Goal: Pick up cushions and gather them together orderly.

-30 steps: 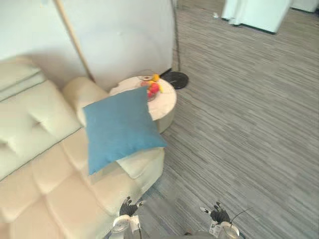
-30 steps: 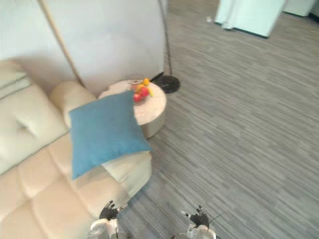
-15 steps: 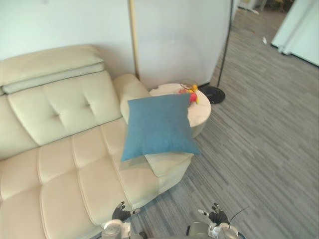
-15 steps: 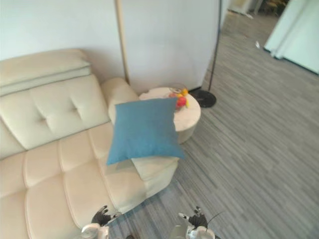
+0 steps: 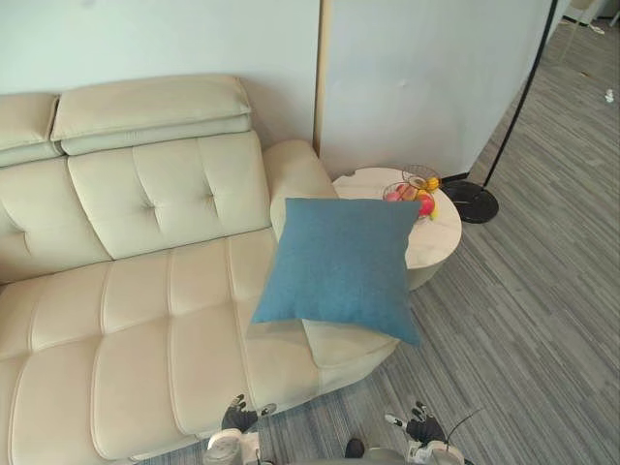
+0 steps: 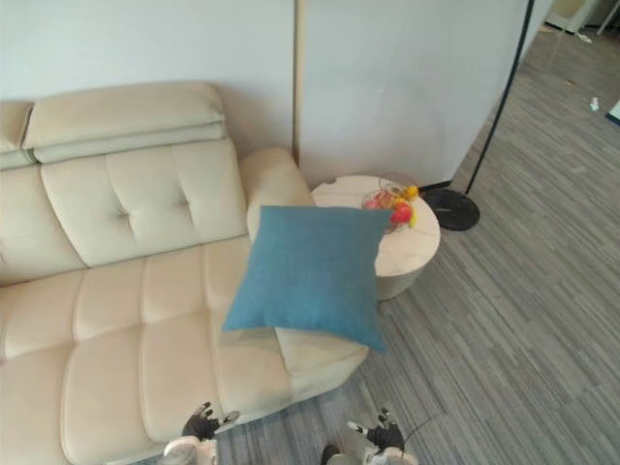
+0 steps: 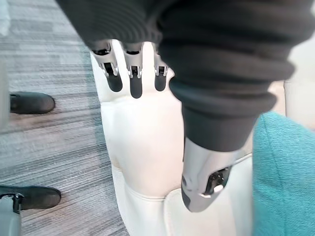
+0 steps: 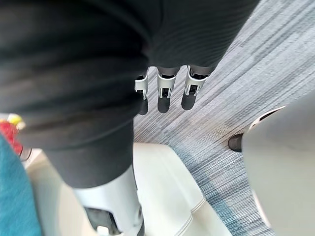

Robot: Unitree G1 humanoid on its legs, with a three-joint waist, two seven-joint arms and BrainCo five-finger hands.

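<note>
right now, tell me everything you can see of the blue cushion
The blue cushion is square, in plain teal woven-looking cloth, plump with pointed corners. It lies tilted at the right end of the cream sofa, seemingly propped against the armrest, with one lower corner jutting past the seat edge.

cushion [image 5: 341,264] on sofa [image 5: 145,291] end, side table [image 5: 441,235] right of sofa

Cushion [image 5: 341,263]: blue woven cloth, matt, its fine rough grain plain in the left wrist view. Sofa [image 5: 145,291]: cream leather-like upholstery, smooth, with a soft sheen and stitched seams. Side table [image 5: 441,242]: pale, smooth, matt top. Floor [image 5: 542,320]: grey streaked covering, matt. Left hand [image 7: 132,78]: glossy silver fingers with dark tips, under a matt ribbed cover.
</note>
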